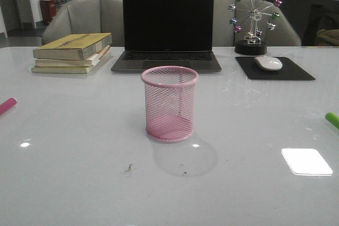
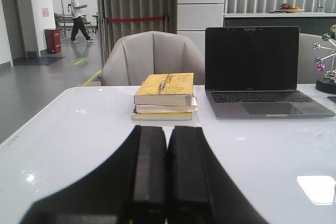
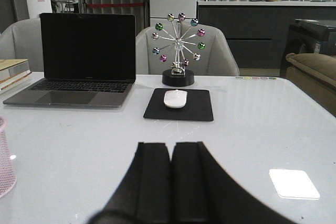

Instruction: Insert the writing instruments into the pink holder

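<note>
The pink holder [image 1: 169, 104] stands upright and empty at the middle of the table; a sliver of its mesh wall [image 3: 5, 156] shows in the right wrist view. A magenta pen [image 1: 7, 105] lies at the table's left edge, mostly cut off. At the right edge lies a lime green pen [image 1: 332, 119], also cut off. My left gripper [image 2: 167, 129] is shut with nothing in it, facing a stack of books. My right gripper [image 3: 171, 145] is shut and empty too, facing a mouse pad. Neither gripper shows in the front view.
A stack of books [image 1: 73, 52] sits at the back left, an open laptop [image 1: 167, 30] behind the holder, a white mouse [image 1: 268, 63] on a black pad [image 1: 275, 69] and a ferris-wheel ornament [image 1: 253, 19] at the back right. Chairs stand behind the table.
</note>
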